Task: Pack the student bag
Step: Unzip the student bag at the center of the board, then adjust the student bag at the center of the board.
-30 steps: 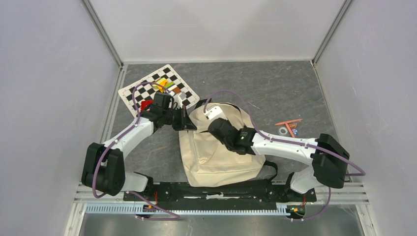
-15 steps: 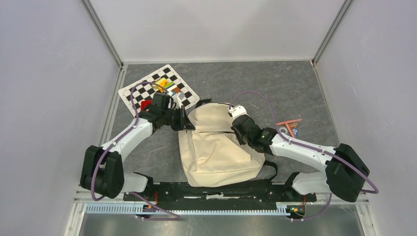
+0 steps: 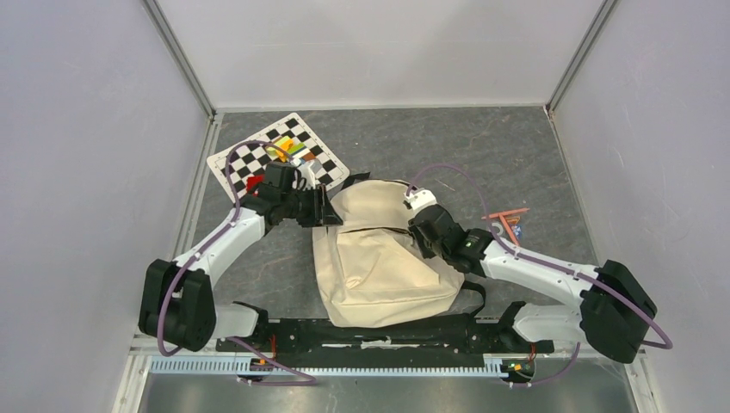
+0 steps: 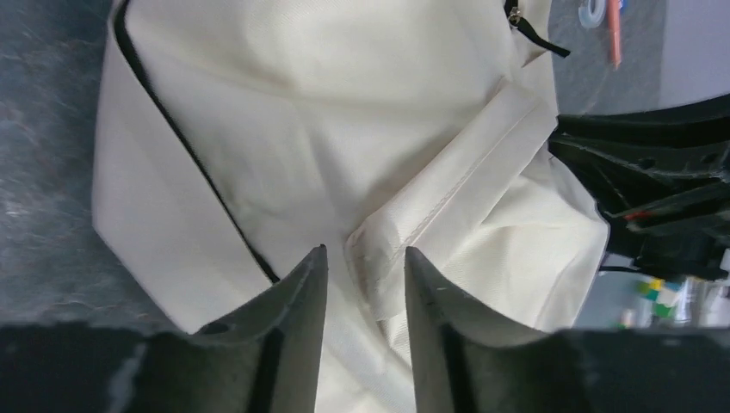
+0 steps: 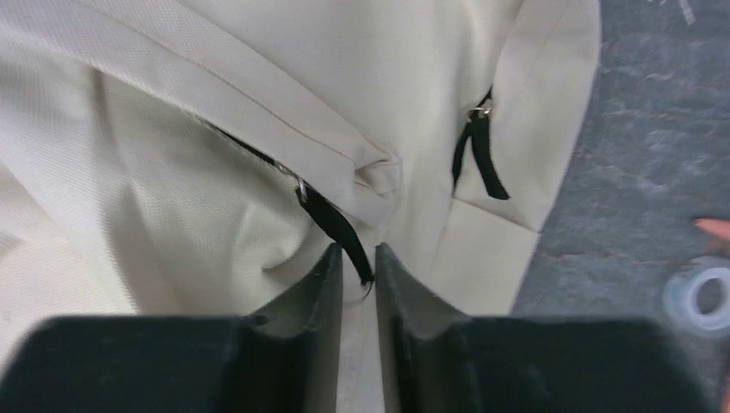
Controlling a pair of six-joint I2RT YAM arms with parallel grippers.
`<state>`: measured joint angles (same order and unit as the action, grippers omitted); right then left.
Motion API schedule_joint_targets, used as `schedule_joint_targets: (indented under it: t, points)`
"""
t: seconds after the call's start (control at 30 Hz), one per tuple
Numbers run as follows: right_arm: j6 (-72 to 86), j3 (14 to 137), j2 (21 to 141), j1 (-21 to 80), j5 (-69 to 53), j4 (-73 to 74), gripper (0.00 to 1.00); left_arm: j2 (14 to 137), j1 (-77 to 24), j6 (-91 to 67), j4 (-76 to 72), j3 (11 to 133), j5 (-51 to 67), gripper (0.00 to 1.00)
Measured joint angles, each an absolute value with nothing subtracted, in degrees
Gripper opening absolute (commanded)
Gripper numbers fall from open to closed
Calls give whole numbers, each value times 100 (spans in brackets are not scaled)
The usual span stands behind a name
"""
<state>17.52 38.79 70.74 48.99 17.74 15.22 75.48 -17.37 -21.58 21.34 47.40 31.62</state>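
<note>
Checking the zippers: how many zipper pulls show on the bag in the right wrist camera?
2. One black pull ends at the right hand; the other pull lies farther right, near the bag's edge. More may be hidden.

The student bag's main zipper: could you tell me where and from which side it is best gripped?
Probably the black pull strap: it lies flat on the student bag, free end toward the right hand. Come from that side, pinching the free end.
</note>
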Motion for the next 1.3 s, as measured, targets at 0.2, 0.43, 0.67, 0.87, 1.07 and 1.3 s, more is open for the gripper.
schedule_joint_targets:
  t: [0.2, 0.43, 0.67, 0.87, 1.07, 1.3]
  points:
    - [1649, 4058, 6720, 4862, 1780, 1997, 83, 7223, -1682, -1844, 2112, 4790, 2989, 84]
    - [1765, 4222, 5913, 4860, 1643, 2307, 91, 7548, -2340, -1098, 2414, 5701, 2928, 92]
    - [2189, 3994, 5083, 4860, 1299, 2648, 90, 8556, -3330, -207, 2919, 6440, 2294, 91]
    - [2558, 3356, 4458, 4858, 825, 2808, 81, 8989, -3345, 5, 3203, 6512, 2053, 88]
    - [2753, 2930, 4506, 4858, 373, 2790, 59, 9155, -3352, 51, 3293, 6635, 1815, 69]
    - [2766, 2869, 4606, 4858, 255, 2681, 10, 9214, -3358, 64, 3288, 6637, 1750, 26]
